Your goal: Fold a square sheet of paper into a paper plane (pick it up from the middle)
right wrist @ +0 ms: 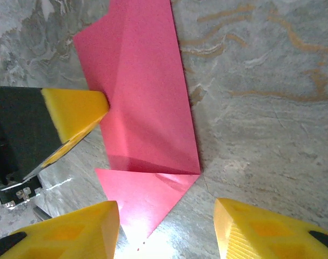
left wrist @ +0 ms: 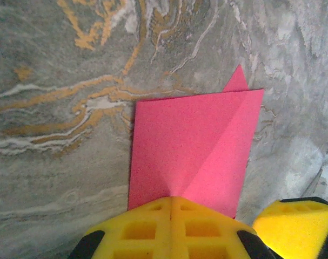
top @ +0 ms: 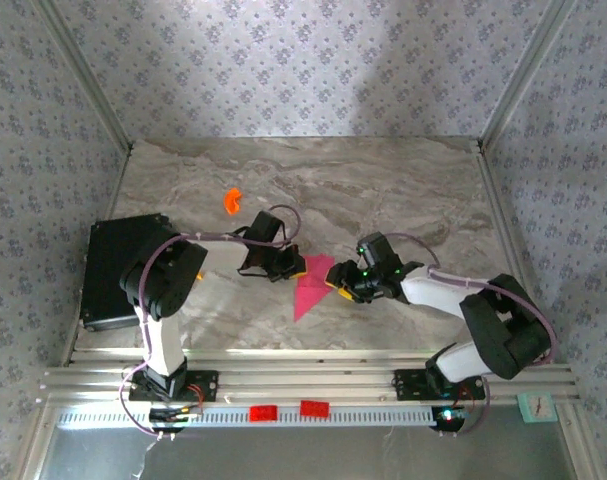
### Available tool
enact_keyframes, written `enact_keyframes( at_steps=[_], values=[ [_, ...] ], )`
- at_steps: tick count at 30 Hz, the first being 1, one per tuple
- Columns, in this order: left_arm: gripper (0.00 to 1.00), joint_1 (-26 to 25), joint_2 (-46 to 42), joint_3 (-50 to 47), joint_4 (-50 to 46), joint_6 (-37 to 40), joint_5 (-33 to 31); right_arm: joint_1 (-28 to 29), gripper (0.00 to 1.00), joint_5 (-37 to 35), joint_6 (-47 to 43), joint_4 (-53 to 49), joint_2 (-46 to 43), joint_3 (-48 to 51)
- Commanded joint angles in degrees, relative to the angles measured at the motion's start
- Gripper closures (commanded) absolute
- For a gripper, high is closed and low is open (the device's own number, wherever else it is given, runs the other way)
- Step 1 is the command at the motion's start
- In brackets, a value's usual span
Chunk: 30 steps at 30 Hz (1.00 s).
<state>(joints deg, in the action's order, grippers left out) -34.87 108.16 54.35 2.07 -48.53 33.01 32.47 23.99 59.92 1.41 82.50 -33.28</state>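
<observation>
Top external: square sheet of paper [top: 310, 288], part-folded, middle of worktop [top: 403, 190], toward near edge. left gripper [top: 293, 268] clamped on one edge, likely anchoring it; right gripper [top: 340, 287] jaws apart, empty, astride the opposite corner, likely for creasing.

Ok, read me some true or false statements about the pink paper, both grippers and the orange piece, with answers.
1. The left gripper is shut on an edge of the pink paper sheet. True.
2. The right gripper is clamped on the sheet. False: its fingers stand apart, either side of the sheet's pointed corner.
3. The sheet lies flat and unfolded. False: it shows folds, with a triangular flap.
4. The small orange piece lies apart from the sheet, farther back on the table. True.
</observation>
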Motion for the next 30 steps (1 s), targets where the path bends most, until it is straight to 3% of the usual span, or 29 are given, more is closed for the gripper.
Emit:
enact_keyframes(
  at_steps=[1, 9, 21, 30],
  values=[
    [1.00, 0.03, 0.76, -2.03, -1.46, -0.42, -0.90, -0.30, 0.49, 2.74, -0.24, -0.45, 2.21, -2.05],
    [1.00, 0.15, 0.74, -2.13, -1.10, -0.26, -0.50, -0.05, 0.54, 4.20, 0.63, 2.94, 4.70, -2.10],
    [1.00, 0.10, 0.65, -2.91, -0.30, -0.36, 0.06, -0.78, 0.55, 5.50, -0.07, 5.24, 6.44, -3.02],
    [1.00, 0.14, 0.83, -2.61, -0.22, -0.40, 0.21, -3.32, 0.54, 8.65, -1.89, 12.45, 6.75, -1.75]
  ],
)
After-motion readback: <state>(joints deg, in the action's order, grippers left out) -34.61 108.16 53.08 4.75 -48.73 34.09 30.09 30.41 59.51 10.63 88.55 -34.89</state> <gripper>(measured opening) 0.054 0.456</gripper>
